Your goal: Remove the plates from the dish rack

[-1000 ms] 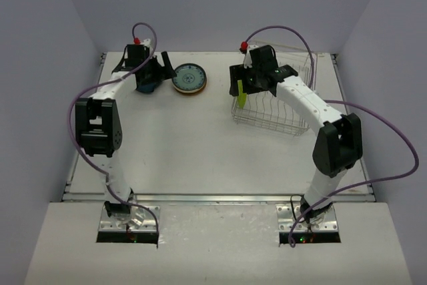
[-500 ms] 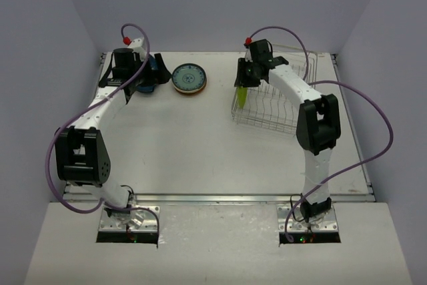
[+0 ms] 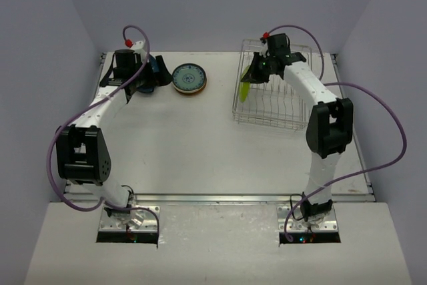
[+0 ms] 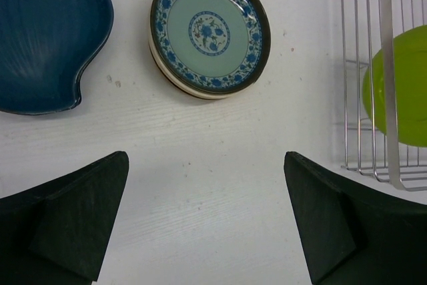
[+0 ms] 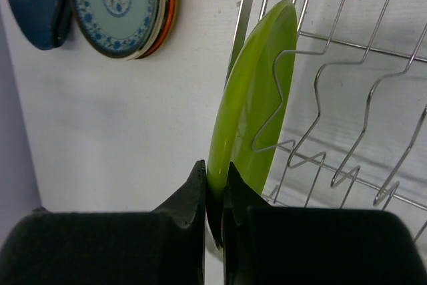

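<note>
Your right pincer point(image 5: 215, 178) is clenched on the rim of the lime green plate point(image 5: 257, 91), one finger on each face, with the plate standing on edge between them. The plate sits at the left end of the dish rack point(image 3: 273, 108), just inside the rack's left frame wire, with one bent wire divider crossing its right face. Whether its lower edge rests on the rack floor you cannot tell from these views. The rack itself stands on the far right part of the white table point(image 3: 187, 145); no other plate shows between its dividers. Across on the far left, your left pincer point(image 4: 205, 185) is released, jaws spread wide, gripping nothing. It hangs over bare tabletop just near of two dishes. One is a round plate with a blue floral pattern point(image 4: 210, 31) topping a short stack, with cream and orange rims peeking out beneath it. The other is the dark blue teardrop-shaped dish point(image 4: 40, 31), lying flat just left of that stack and apart from it. Both lie well apart from the rack.
</note>
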Controlling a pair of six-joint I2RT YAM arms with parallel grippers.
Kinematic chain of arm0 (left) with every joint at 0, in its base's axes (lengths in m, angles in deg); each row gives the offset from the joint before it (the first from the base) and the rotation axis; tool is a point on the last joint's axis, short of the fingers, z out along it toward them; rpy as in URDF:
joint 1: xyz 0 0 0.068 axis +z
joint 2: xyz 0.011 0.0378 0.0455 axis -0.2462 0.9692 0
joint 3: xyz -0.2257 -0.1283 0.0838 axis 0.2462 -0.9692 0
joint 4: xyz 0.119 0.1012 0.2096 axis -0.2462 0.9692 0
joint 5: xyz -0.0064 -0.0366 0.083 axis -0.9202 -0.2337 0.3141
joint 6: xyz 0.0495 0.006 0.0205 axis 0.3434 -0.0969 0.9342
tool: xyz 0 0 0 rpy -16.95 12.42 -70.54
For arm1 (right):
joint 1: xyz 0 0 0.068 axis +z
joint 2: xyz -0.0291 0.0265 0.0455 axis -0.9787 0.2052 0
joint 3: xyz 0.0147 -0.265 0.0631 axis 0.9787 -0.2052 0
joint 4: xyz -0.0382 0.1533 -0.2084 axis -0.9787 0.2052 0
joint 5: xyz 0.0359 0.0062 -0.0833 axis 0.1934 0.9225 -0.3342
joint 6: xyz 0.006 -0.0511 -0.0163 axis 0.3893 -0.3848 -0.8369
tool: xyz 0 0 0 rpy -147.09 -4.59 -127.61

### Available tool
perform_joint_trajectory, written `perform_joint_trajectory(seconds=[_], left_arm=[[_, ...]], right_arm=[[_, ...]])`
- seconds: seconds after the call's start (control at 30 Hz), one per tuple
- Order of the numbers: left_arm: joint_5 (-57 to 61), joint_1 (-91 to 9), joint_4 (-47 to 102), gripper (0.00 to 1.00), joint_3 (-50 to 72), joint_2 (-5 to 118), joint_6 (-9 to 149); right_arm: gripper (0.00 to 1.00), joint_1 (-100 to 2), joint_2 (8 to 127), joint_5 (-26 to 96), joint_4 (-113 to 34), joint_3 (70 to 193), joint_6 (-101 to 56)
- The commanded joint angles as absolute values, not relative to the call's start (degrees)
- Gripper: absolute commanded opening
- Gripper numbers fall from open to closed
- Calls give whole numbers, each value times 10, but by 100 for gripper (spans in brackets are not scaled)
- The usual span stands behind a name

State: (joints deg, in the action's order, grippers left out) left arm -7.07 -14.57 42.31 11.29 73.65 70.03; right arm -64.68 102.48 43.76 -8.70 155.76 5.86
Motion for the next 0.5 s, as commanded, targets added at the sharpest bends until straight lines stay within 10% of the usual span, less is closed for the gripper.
perform_joint_trajectory(seconds=[0.0,0.27,0.47], left_arm=[[-99,-143,412,100,141,742,681],[-146,-143,419,100,162,736,681],[-260,-143,428,100,150,686,702]], right_arm=[[0,-685,934,546,-122,1559,122],[0,-720,897,769,-168,1569,75],[0,-665,807,754,-30,1530,-362]])
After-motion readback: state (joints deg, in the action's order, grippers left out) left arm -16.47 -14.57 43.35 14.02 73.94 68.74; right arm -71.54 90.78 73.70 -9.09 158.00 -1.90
